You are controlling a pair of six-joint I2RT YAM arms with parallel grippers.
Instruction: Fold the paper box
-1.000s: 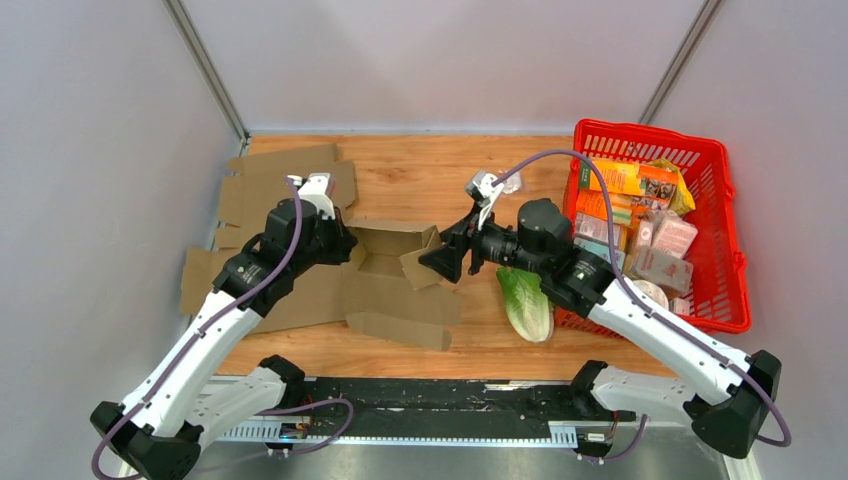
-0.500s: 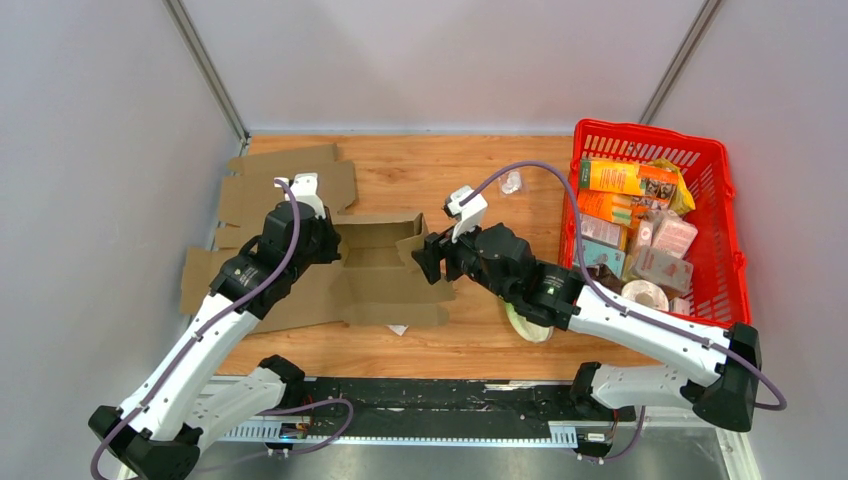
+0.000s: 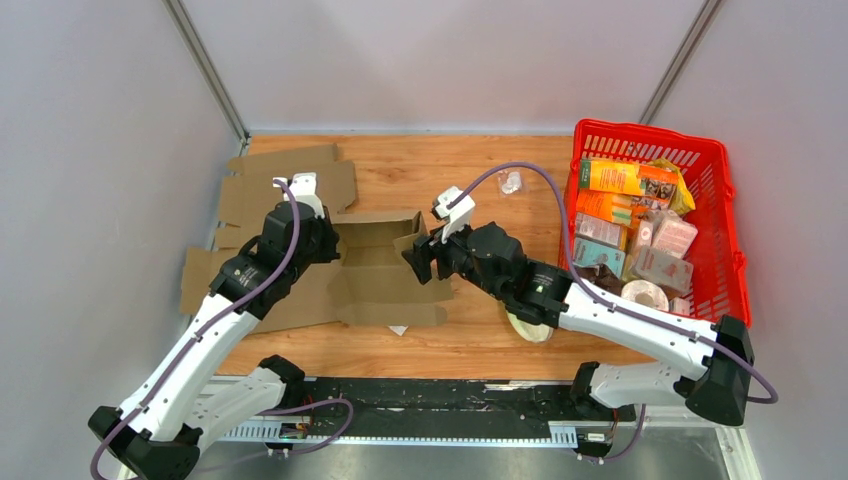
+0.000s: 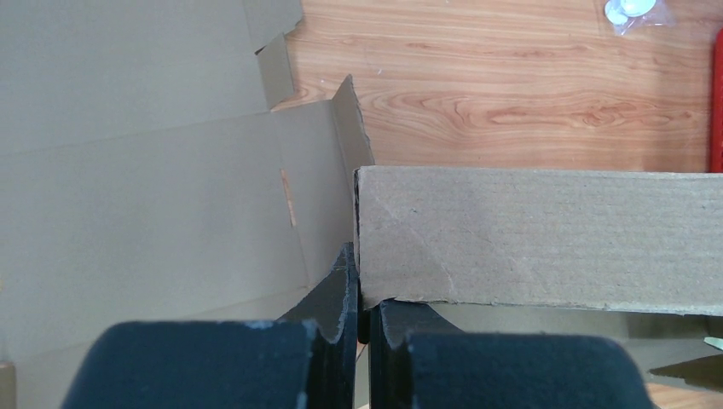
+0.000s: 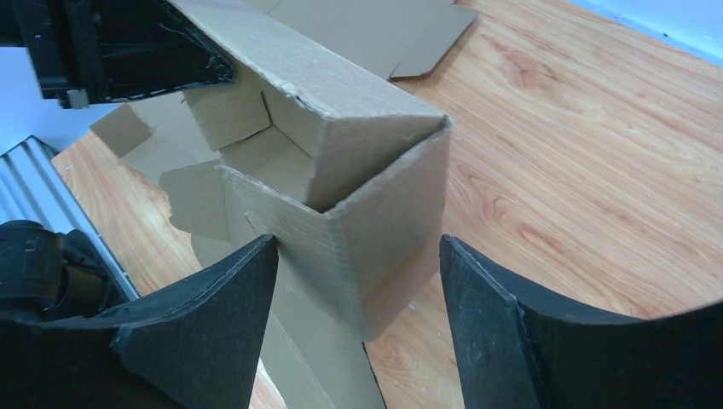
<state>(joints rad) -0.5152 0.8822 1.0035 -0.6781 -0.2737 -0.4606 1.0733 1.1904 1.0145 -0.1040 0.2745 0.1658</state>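
Note:
The paper box [image 3: 378, 268] is brown cardboard, standing half opened left of the table's middle, with its flaps spread on the wood. My left gripper [image 3: 330, 243] is shut on the top edge of its left wall; in the left wrist view the fingertips [image 4: 367, 300] pinch the wall [image 4: 537, 234] at its corner. My right gripper [image 3: 416, 262] stands open at the box's right corner. In the right wrist view the corner of the box [image 5: 358, 179] sits between the spread fingers of the right gripper [image 5: 358, 290], the left finger against the wall, the right finger apart from it.
Flat cardboard sheets [image 3: 290, 180] lie at the back left. A red basket [image 3: 735, 240] full of groceries stands at the right. A green cabbage [image 3: 525, 325] lies under the right arm. A small clear bag [image 3: 511, 182] rests on the wood behind.
The right arm has swung left and its open jaws have come round the box's right corner. The box has shifted slightly left. The left gripper keeps its hold.

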